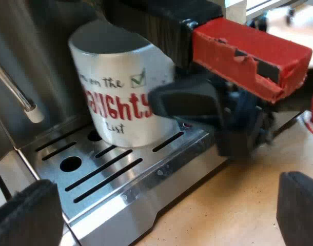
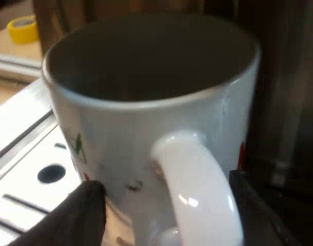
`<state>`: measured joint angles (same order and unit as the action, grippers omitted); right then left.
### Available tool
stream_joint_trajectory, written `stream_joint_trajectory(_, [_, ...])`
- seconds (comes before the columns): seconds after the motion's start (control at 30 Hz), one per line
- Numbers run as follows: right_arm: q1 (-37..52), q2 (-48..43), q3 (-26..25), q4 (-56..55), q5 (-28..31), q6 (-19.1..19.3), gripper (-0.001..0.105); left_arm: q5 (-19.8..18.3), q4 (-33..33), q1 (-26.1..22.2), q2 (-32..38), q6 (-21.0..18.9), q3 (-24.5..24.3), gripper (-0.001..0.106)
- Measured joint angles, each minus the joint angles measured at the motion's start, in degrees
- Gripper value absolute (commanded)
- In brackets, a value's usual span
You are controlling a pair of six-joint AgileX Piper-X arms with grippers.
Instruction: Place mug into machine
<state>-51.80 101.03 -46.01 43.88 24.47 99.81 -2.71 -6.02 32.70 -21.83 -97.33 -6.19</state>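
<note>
A white mug [image 1: 120, 87] with red and black lettering stands upright on the espresso machine's slotted metal drip tray [image 1: 110, 179]. From above, the mug [image 2: 146, 102] looks empty, its handle [image 2: 197, 195] pointing toward me. My right gripper [image 2: 169, 205] straddles that handle; one finger [image 2: 84, 215] sits apart from it beside the mug wall and the other finger [image 2: 254, 205] is close to it, so it is open. In the left wrist view the right gripper [image 1: 197, 102] is at the mug's side. My left gripper [image 1: 161, 220] hovers open above the tray's front edge, holding nothing.
The red end of the holder's handle [image 1: 249, 56] juts from the machine's front just above the right gripper. A steam wand [image 1: 18, 95] hangs beside the mug. Light wooden tabletop [image 1: 233, 205] lies before the tray. A yellow tape roll [image 2: 22, 28] lies beyond the machine.
</note>
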Motion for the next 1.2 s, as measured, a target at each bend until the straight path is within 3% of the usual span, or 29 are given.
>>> stream_joint_trajectory(0.17, [1.21,2.30,-3.79,0.00,-1.52,0.00,0.054,0.00,0.00,0.00,0.00,0.00,0.00,0.085])
stream_joint_trajectory(0.53, [0.44,1.73,-3.91,-2.07,-0.65,0.00,0.054,0.00,0.00,0.00,0.00,0.00,0.00,0.085])
stream_joint_trajectory(0.83, [-2.42,-10.82,-4.05,-21.66,4.97,0.74,0.054,0.00,-3.73,0.00,1.21,0.28,-3.29,0.085])
stream_joint_trajectory(1.03, [-4.02,-17.37,-4.05,-35.65,5.19,0.74,0.054,0.00,-10.17,0.00,7.17,0.28,-5.59,0.085])
stream_joint_trajectory(1.2, [-6.86,-23.27,-4.05,-47.28,5.25,0.59,0.054,0.00,-11.08,0.00,13.49,0.28,-6.88,0.085])
